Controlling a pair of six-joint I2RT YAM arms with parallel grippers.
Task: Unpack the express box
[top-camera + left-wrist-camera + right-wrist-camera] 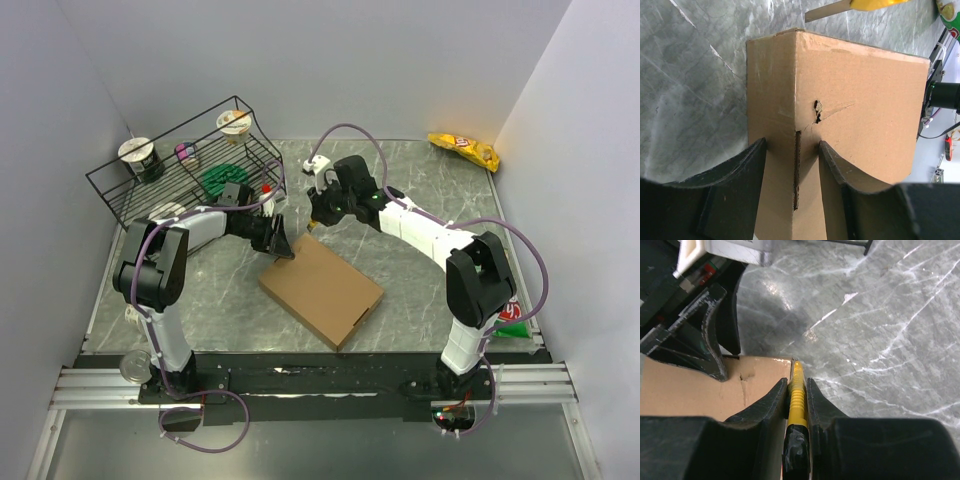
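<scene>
the express box (322,290) lies flat on the marbled table (430,200) between the two arms, its long axis slanting from far-left to near-right; both grippers meet at its far end; the left gripper (281,244) has its fingers (742,190) part-way apart, tips set on the cardboard either side of a slit (796,170), the box's edge pinched between them; the right gripper (797,381) is clamped on a yellow cutter (796,405), whose tip sits at the box's far corner; from that tip the whole carton stretches back toward the bases, so the cut, i judge, falls to the right arm, the left bracing
</scene>
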